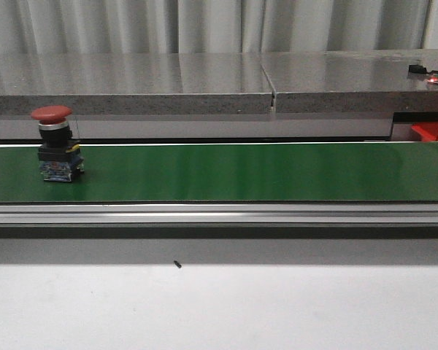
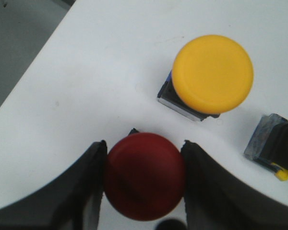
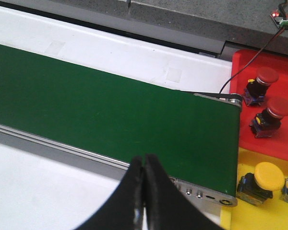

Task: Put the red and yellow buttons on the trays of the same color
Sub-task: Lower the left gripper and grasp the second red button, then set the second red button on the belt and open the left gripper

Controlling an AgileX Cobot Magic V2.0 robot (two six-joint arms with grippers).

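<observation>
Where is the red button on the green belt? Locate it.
In the front view, the red button stands upright near the left end of the green conveyor belt, alone on it, in front of the grey stone ledge.

Even indoor light, sheen on green belt (image 1: 241,171), close fingers (image 2: 86,191) perhaps blurred

Red tray (image 1: 431,132) — cut off at frame edge.
</observation>
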